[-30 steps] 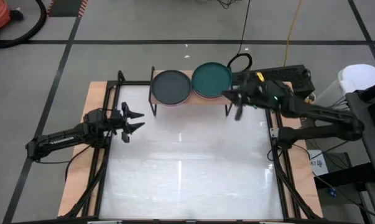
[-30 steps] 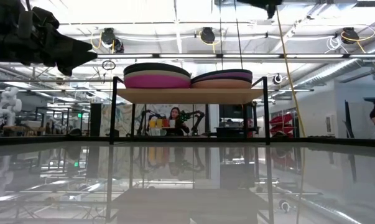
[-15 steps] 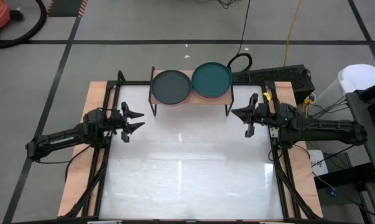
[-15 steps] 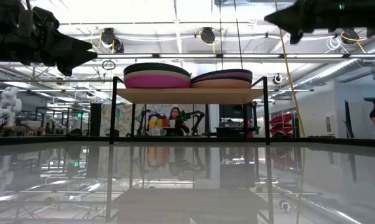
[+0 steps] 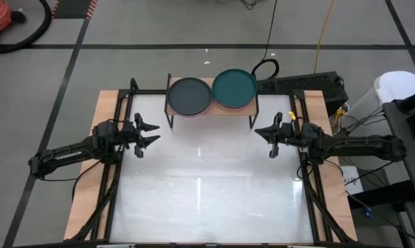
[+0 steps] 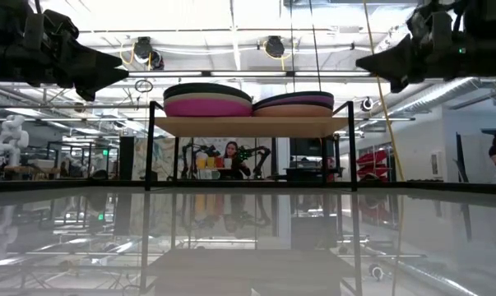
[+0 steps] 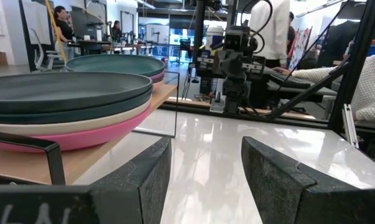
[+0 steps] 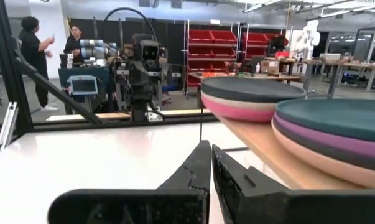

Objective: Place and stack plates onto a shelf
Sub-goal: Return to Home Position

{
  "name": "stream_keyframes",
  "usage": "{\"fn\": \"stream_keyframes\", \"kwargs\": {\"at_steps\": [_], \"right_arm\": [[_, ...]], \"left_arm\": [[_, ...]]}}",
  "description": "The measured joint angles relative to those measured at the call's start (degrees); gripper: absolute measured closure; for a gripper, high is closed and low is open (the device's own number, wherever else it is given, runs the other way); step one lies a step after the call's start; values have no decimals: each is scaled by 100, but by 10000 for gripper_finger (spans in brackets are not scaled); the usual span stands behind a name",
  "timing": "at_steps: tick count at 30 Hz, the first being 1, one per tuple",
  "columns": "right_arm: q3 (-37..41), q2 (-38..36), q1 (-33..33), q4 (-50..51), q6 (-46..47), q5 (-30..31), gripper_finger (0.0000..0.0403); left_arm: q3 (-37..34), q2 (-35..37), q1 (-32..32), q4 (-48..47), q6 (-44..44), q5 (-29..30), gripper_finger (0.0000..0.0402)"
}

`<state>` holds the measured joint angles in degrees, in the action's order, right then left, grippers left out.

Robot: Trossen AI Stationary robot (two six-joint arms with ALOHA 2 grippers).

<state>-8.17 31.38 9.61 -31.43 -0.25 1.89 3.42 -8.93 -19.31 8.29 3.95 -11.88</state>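
— Where are the round shallow plates [image 6: 208, 99]?
— In two stacks side by side on the small light-wood shelf with black metal legs [image 6: 252, 126], at the white worktop's [image 5: 207, 186] far edge.
— And the colours?
— Left stack [image 5: 189, 96]: dark grey on top, beige lower, magenta at the bottom. Right stack [image 5: 234, 87]: teal, purple, beige.

From above, the dark grey plate [image 5: 189, 96] and the teal plate [image 5: 235, 87] hide the plates [image 6: 207, 108] under them. The right wrist view's edge cuts the teal plate off.

Right gripper [image 5: 259, 131] left the shelf [image 6: 248, 127], apparently lowering.
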Motion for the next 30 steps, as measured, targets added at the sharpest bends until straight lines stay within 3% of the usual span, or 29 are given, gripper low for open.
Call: {"fn": "stream_keyframes", "kwargs": {"at_steps": [6,12,19,30], "right_arm": [[77,0,0,254,265,267,403],[-155,-226,4,1611,256,424,403],[-227,-973,4,2811,-14,409,403],[-231,-2005,2,3226,-258,-67,403]], "left_arm": [[0,0,0,-112,0,0,201],[0,0,1,-353,49,2,201],[0,0,2,-376,-11,2,201],[0,0,0,-41,-257,7,201]]}}
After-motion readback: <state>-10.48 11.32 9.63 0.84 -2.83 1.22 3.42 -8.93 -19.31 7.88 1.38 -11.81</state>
